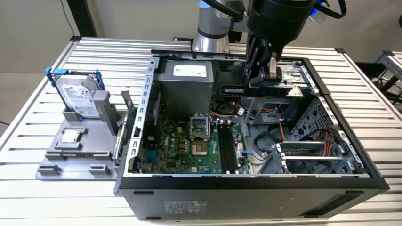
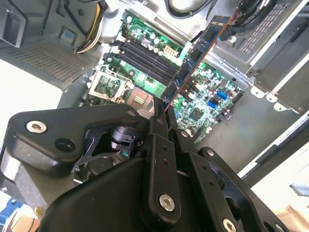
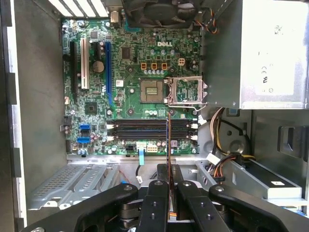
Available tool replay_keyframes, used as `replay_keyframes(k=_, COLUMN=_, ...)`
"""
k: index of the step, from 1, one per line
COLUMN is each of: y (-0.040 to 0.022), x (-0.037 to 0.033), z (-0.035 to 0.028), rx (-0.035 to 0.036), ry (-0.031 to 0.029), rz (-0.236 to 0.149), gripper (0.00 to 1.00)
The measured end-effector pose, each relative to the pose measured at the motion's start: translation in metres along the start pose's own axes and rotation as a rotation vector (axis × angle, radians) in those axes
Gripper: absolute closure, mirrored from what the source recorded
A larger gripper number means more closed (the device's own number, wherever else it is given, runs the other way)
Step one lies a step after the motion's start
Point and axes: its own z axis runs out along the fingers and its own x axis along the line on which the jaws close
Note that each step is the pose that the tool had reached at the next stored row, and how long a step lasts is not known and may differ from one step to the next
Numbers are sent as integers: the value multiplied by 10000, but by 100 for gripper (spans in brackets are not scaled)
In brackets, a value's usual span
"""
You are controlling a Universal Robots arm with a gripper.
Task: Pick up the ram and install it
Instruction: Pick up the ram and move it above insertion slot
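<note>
The gripper [image 1: 262, 83] is gripping the ram [image 1: 240, 90] near its middle, jaws drawn narrow on the thin board, and is holding it roughly level above the open computer case [image 1: 251, 188], well apart from the motherboard [image 1: 182, 148]. In the first wrist view the ram [image 3: 169, 140] is showing edge-on (a thin line crossing the black memory slots [image 3: 149, 130] beneath it). A hard drive [image 1: 78, 96] is standing upright in a grey fixture [image 1: 82, 160] beside the case, at the exterior view's left.
</note>
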Motion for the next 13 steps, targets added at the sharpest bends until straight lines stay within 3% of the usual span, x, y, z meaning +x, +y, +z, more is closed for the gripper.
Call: replay_keyframes(k=13, y=94, x=2, z=3, rx=1, ry=-1, rz=40, gripper=100)
